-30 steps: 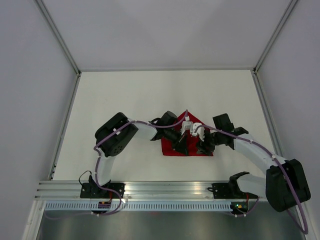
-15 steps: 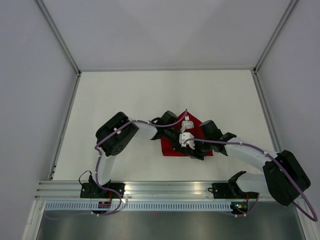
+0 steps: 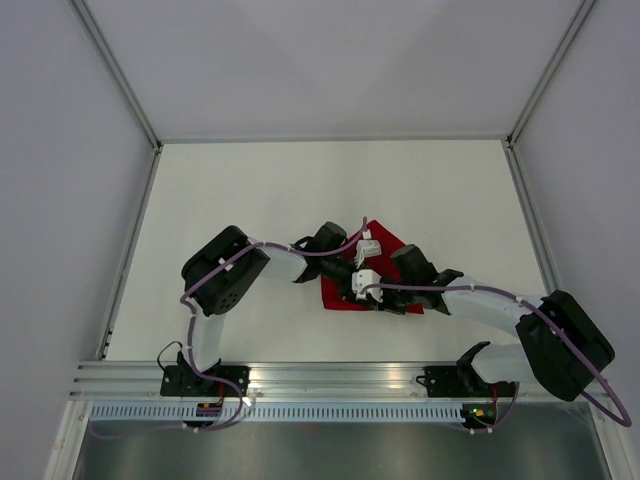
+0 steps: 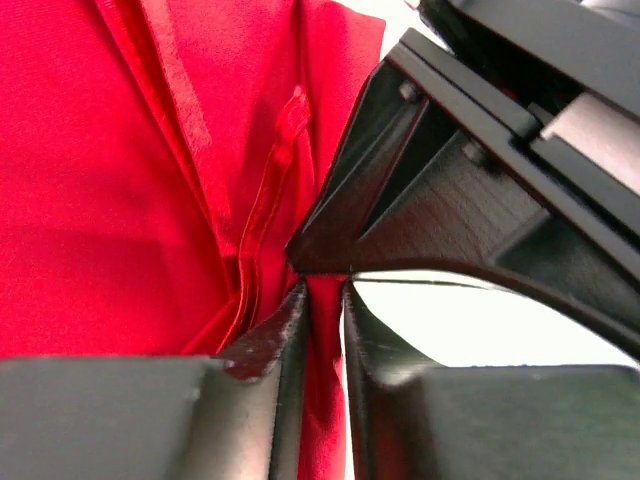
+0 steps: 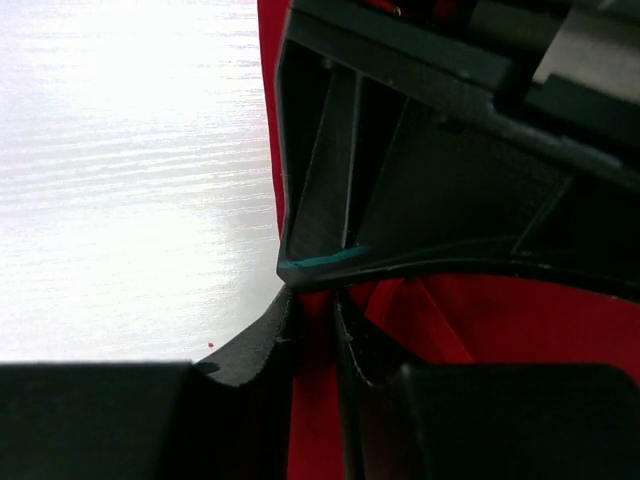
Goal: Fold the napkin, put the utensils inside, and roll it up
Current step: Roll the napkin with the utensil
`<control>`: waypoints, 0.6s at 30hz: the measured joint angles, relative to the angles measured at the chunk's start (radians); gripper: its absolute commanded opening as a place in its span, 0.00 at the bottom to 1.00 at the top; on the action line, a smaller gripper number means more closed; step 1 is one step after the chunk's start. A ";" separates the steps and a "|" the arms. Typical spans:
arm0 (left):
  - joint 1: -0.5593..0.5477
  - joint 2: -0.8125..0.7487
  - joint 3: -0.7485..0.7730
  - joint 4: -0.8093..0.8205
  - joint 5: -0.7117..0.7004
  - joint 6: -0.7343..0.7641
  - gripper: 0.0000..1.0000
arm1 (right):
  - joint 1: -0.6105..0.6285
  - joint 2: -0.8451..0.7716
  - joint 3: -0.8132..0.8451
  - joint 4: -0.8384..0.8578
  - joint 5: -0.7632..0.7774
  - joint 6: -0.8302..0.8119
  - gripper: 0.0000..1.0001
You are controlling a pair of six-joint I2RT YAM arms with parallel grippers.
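The red napkin (image 3: 392,252) lies bunched in folds near the middle of the table, mostly covered by both wrists. In the left wrist view the napkin (image 4: 100,200) fills the left side. My left gripper (image 4: 322,300) has its jaws narrowly together with a fold of its edge between them. In the right wrist view my right gripper (image 5: 318,312) is shut on the same red edge of the napkin (image 5: 520,320). The two grippers meet tip to tip, left gripper (image 3: 350,288) against right gripper (image 3: 372,298). The utensils are hidden.
The white table (image 3: 300,190) spreads around the napkin, bounded by metal rails at the sides and back. Both arm bases sit at the near edge. Bare table (image 5: 130,150) shows left of the right gripper.
My right arm swung left across the napkin and its jaws closed on the cloth edge beside the left gripper. The left gripper stayed almost in place, and the napkin bunched up.
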 measured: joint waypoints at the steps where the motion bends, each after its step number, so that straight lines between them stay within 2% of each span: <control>1: 0.003 -0.014 -0.011 0.005 -0.013 -0.002 0.32 | 0.000 0.002 0.000 0.002 0.000 -0.001 0.15; 4: 0.014 -0.058 -0.048 0.006 -0.043 -0.008 0.38 | 0.000 0.009 0.007 -0.002 0.000 -0.005 0.09; 10: 0.032 -0.159 -0.094 0.014 -0.129 -0.009 0.39 | -0.047 0.107 0.109 -0.105 -0.060 -0.037 0.07; 14: 0.046 -0.226 -0.156 0.043 -0.281 -0.023 0.40 | -0.100 0.218 0.217 -0.225 -0.165 -0.126 0.06; 18: 0.060 -0.345 -0.292 0.146 -0.443 -0.049 0.42 | -0.194 0.357 0.356 -0.415 -0.266 -0.183 0.06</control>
